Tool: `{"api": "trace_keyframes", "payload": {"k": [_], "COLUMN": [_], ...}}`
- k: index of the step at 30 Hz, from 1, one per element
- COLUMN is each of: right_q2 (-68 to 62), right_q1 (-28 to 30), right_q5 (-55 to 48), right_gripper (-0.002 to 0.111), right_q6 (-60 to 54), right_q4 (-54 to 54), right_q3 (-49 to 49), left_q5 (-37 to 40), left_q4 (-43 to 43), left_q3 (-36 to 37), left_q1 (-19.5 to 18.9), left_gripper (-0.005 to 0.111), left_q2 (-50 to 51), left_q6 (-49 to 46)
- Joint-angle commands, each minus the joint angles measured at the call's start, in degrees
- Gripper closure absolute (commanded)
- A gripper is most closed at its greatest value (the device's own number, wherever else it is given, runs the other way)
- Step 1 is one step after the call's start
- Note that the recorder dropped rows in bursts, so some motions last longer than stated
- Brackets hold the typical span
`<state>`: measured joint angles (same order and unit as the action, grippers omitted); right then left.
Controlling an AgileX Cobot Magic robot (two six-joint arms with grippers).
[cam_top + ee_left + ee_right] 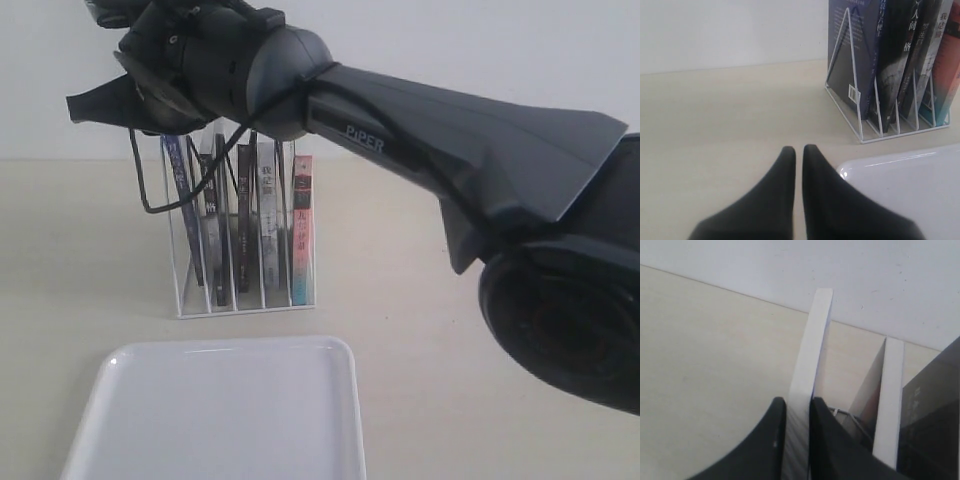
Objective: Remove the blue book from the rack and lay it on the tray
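Rack [245,309] of thin white wire, standing on pale beige table [420,380] against white wall [480,50]; triangular dividers form several slots, each holding a book on end. Blue book [181,178], dark spine, occupies the end slot at the left of the exterior view, upright with a slight lean, bottom edge down in the rack. Neighbouring slots hold a black-spined book [243,220], a pale grey one [267,215] and a pink-spined book [302,230] at the opposite end. Right arm [450,150], black, reaches across from the right of the exterior view to the top of the rack's left end, a black cable [150,200] looping down beside it. Right gripper [797,404]: fingers [767,440] clenched on either side of the blue book's [812,355] top edge, white page block showing between them, both pads touching the book. Left gripper [798,150]: low over the table, well apart from the rack [852,65], fingertips drawn almost together with only a slim gap and nothing between them. From the left wrist view the blue book [852,45] shows a back cover with a barcode behind the end divider. Tray [220,420], glossy white, rounded corners, low rim, lies flat on the table in front of the rack, near it but not touching; its corner [910,195] sits ahead of and below the left gripper.
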<state>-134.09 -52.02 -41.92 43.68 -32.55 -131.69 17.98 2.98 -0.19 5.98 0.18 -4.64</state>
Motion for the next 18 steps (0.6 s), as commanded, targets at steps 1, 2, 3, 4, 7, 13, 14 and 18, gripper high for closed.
{"api": "trace_keyframes", "payload": {"k": [1,2,3,4,7,13,14,18], "right_q2": [4.5,5.3,5.8,6.7,9.6,15.6,16.3,19.0], "right_q1": [0.0,0.0,0.0,-0.2,-1.2,-4.4,-4.5,-4.6], "right_q5": [0.1,0.1,0.1,0.1,-0.1,-4.3,-4.8,-7.8], "right_gripper": [0.108,0.108,0.108,0.108,0.108,0.108,0.108,0.108], "right_q6": [-1.6,-1.8,-2.1,-2.4,-3.9,-5.4,-5.4,-5.4], "right_q4": [-2.4,-2.4,-2.4,-2.5,-2.8,-8.3,-8.4,-8.7], "right_q3": [-0.4,-0.4,-0.4,-0.4,-0.4,-0.4,-0.4,-0.4], "left_q5": [0.0,0.0,0.0,0.0,0.0,0.0,0.0,0.0], "left_q4": [0.0,0.0,0.0,0.0,0.0,0.0,0.0,0.0], "left_q3": [0.2,0.2,0.2,0.2,0.2,0.2,0.2,0.2], "left_q1": [-0.2,-0.2,-0.2,-0.2,-0.2,-0.2,-0.2,-0.2], "left_gripper": [0.102,0.102,0.102,0.102,0.102,0.102,0.102,0.102], "left_q2": [-0.2,-0.2,-0.2,-0.2,-0.2,-0.2,-0.2,-0.2], "left_q6": [0.4,0.4,0.4,0.4,0.4,0.4,0.4,0.4]}}
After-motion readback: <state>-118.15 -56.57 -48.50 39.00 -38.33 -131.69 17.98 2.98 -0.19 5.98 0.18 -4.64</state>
